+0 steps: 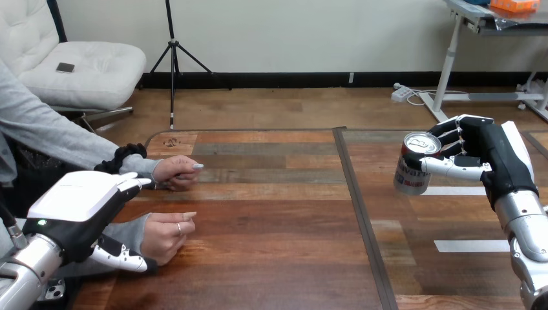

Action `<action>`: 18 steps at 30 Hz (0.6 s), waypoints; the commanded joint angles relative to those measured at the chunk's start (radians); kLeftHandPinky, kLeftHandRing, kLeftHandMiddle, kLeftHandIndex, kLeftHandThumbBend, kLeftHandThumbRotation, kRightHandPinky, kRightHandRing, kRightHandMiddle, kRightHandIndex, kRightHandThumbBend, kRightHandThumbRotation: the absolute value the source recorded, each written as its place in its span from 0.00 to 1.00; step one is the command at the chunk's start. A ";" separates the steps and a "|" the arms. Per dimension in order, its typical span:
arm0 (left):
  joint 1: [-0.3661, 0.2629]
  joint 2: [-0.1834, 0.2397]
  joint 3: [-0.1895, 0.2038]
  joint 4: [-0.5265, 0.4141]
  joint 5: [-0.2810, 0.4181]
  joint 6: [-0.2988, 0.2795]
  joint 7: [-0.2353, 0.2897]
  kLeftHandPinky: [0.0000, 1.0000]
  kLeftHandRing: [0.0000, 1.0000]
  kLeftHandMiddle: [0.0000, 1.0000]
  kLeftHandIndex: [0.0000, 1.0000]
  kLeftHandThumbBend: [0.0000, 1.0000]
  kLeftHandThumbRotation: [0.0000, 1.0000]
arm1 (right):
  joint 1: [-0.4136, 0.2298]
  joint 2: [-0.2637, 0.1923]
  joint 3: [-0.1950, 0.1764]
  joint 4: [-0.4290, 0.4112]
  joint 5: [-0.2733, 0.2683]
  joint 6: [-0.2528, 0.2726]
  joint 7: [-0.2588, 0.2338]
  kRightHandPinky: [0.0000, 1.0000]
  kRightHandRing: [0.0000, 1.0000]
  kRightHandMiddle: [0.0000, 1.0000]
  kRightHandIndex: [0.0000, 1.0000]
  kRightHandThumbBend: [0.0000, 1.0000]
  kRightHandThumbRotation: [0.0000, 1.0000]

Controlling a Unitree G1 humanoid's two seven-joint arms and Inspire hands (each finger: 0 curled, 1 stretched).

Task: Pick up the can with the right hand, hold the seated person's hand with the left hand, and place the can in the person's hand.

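Left hand (77,206) sits low at the left on my feed, white back shell up, open: its fingers (132,183) reach out straight to the right and its thumb (123,259) lies stretched along the table edge. Between thumb and fingers I see the grey sleeve (126,231) of the person's lower hand (167,236). The thumb runs just under that wrist, but I can't tell if anything actually touches, and nothing is curled round it. That lower hand is loosely fisted, resting on the table (278,213). The person's upper hand (178,172) rests on the wood too, also loosely closed, just right of my fingertips; contact unclear. The middle of the table is plain wood planks with a dark seam (362,226) running front to back. Right of the seam is the can (413,169), silver top up, tilted a little, well apart from both of the person's hands. The right hand (497,158) grips it from the right side, thumb across the front and fingers wrapped behind. I can't tell if the can's base touches the table. The silver forearm (526,239) comes up from the bottom right corner.
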 commanded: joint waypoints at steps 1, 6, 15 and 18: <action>-0.078 0.034 -0.018 0.037 -0.016 0.004 -0.004 0.76 0.90 0.92 0.87 1.00 0.40 | -0.101 -0.013 -0.006 -0.056 0.014 -0.021 -0.006 0.33 0.36 0.41 0.44 0.72 0.00; -0.094 0.037 -0.033 0.074 -0.017 0.003 -0.005 0.76 0.90 0.92 0.87 1.00 0.41 | -0.101 -0.013 -0.005 -0.056 0.010 -0.022 -0.010 0.33 0.37 0.41 0.44 0.72 0.00; -0.120 0.041 -0.065 0.128 0.010 0.024 0.010 0.77 0.90 0.92 0.88 1.00 0.39 | -0.102 -0.014 -0.006 -0.056 0.013 -0.024 -0.004 0.33 0.37 0.41 0.44 0.72 0.00; -0.129 0.044 -0.078 0.141 0.021 0.032 0.012 0.78 0.91 0.93 0.88 1.00 0.39 | -0.101 -0.015 -0.004 -0.058 0.010 -0.022 -0.006 0.33 0.37 0.41 0.44 0.72 0.00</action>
